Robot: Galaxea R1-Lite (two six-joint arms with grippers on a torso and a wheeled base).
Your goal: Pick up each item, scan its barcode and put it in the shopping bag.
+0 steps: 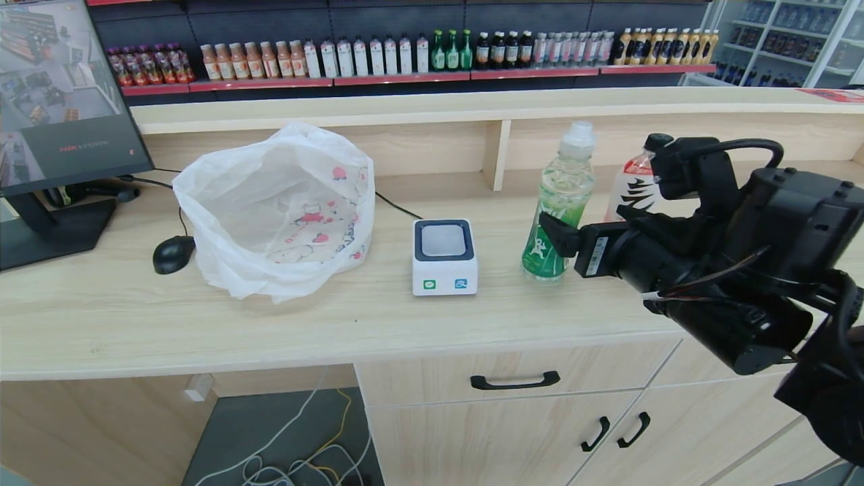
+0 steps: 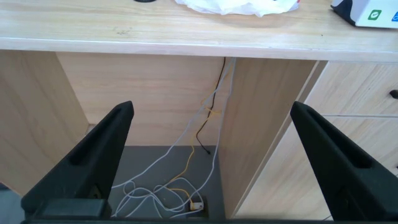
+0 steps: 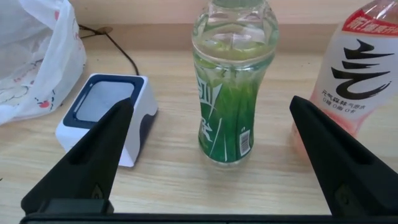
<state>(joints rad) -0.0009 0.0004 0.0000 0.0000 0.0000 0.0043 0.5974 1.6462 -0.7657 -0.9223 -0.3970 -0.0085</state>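
right gripper (image 3: 211,106) fingers wide open, empty, facing green bottle (image 1: 561,196) on surface (image 1: 337,324); left gripper (image 2: 211,109) fingers wide open too, empty

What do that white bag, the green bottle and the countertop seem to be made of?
Shopping bag: probably thin plastic film; it is translucent, crinkled and slumps softly.
Green bottle: likely clear, glossy plastic; the liquid shows through above its green label.
Countertop: pale, matte wood-grain surface; it is not clear whether it is solid wood or laminate.
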